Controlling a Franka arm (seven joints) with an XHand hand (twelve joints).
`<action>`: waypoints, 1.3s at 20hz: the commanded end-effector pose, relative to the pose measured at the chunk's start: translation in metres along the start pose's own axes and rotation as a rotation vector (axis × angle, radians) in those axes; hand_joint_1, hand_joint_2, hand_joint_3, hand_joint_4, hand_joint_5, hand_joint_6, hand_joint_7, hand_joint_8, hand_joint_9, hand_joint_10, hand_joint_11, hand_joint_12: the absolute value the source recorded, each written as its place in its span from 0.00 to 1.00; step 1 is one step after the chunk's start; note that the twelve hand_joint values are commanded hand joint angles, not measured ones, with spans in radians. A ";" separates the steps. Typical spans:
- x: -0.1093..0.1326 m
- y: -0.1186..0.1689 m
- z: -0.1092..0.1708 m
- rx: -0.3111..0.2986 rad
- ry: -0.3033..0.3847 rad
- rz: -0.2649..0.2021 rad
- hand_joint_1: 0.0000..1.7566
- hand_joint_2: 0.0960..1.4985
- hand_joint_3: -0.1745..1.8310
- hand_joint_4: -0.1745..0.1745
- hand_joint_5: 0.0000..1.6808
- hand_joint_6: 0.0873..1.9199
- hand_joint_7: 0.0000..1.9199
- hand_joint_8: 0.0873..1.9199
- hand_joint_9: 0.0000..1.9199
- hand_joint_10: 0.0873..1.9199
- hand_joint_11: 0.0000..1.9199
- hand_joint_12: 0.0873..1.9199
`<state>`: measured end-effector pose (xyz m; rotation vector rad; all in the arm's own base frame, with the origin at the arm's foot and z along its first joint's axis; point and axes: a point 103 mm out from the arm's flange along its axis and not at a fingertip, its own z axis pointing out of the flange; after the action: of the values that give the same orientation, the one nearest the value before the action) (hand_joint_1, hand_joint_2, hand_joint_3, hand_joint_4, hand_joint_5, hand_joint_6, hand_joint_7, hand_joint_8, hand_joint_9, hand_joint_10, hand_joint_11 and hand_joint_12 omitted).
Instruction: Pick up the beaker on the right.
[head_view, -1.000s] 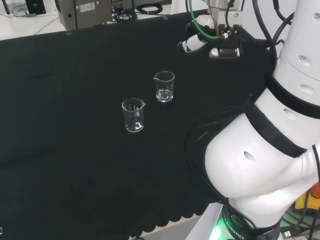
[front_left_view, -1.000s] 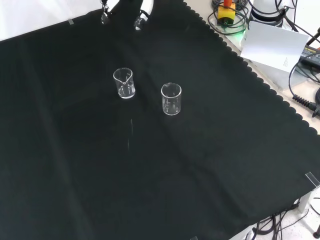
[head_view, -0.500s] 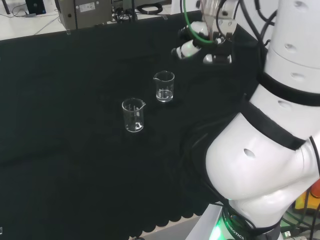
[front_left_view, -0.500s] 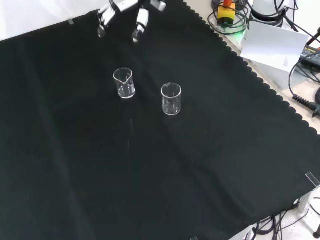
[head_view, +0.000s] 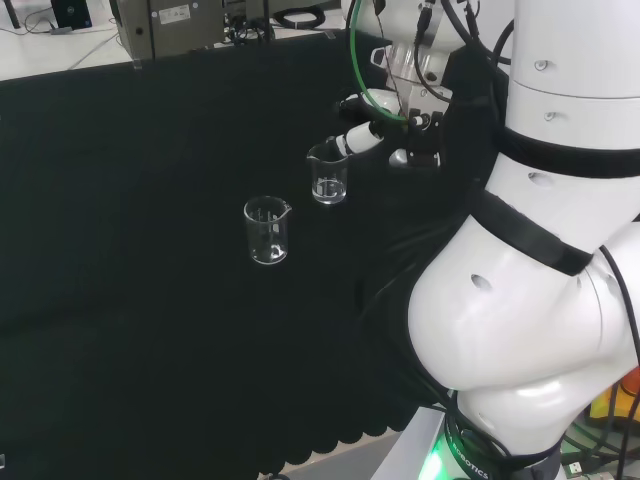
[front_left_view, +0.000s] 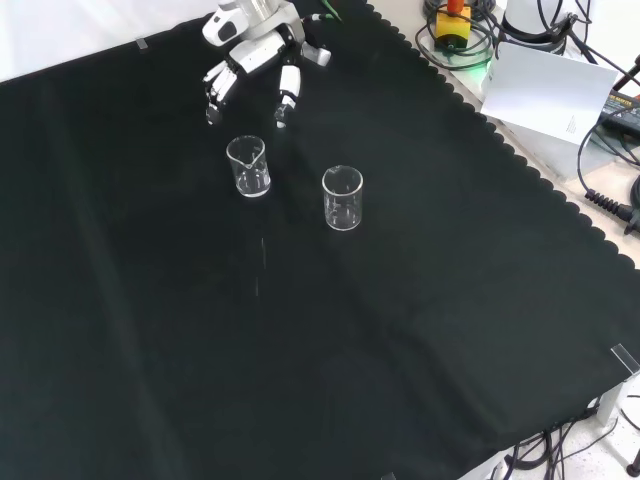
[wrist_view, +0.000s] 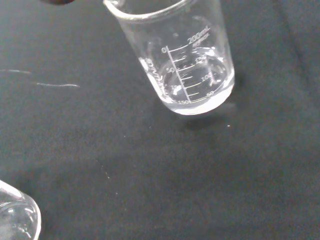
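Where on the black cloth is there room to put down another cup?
In the front view, most of the cloth below the two beakers is bare, down to its lower edge, and so is its left side. It is crowded near the top, where the hand hangs just above one beaker, with the other beaker close by.
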<state>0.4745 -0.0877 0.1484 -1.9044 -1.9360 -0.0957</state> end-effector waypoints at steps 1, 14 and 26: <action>-0.005 0.008 0.023 -0.016 0.050 -0.060 0.40 0.48 0.22 0.48 0.20 0.00 0.11 0.28 0.17 0.29 0.00 0.71; -0.013 0.021 0.045 -0.024 0.172 -0.125 0.41 0.42 0.29 0.52 0.20 0.00 0.08 0.27 0.15 0.28 0.00 0.68; -0.013 0.035 0.067 -0.077 0.216 -0.144 0.43 0.40 0.29 0.53 0.22 0.00 0.09 0.27 0.15 0.28 0.00 0.68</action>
<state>0.4882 -0.0782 0.0806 -1.7202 -1.9407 -0.3651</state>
